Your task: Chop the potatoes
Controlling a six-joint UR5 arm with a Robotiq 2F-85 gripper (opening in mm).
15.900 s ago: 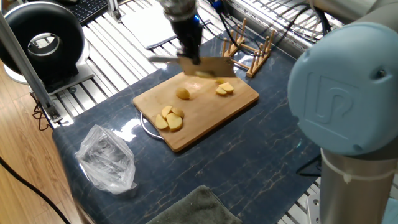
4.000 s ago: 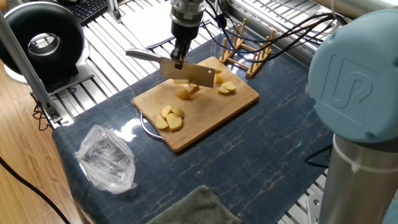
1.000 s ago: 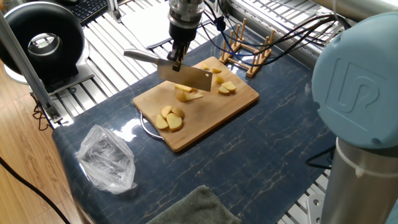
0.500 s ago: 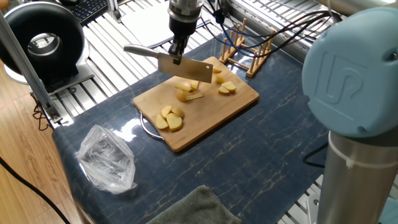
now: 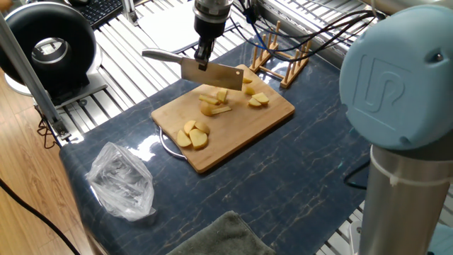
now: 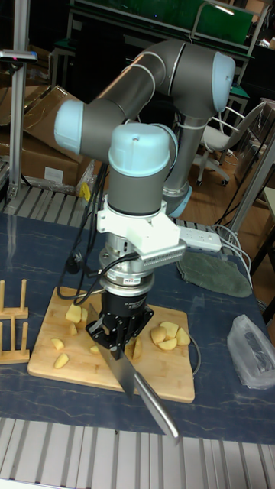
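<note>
The gripper point(image 5: 203, 55) is clamped on the top edge of a cleaver's blade, near the handle, holding the broad blade level and raised above the far half of the bamboo board point(image 5: 276, 112); held so, the edge is clear of the food and, as I judge it, poised between strokes. The potatoes point(image 5: 214, 103) lie on the board in three lots: a cut piece with thin slices just under the blade near the board's middle, a heap of rounded pieces point(image 5: 192, 134) toward the near left corner, and a few wedges point(image 5: 257, 100) toward the right corner by the wooden rack point(image 5: 282, 60). The board sits on the dark blue table point(image 5: 297, 184), with a crumpled plastic bag point(image 5: 122, 180) near the table's left edge and a grey-green cloth point(image 5: 219, 237) at the front edge.

The tall fixed view looks from the opposite side: there the gripper point(image 6: 120, 330) and its fingers hide the central piece, but the knife's steel handle point(image 6: 156, 406) shows plainly, jutting past the board's edge (the fixed view gives the blade face instead)
</note>
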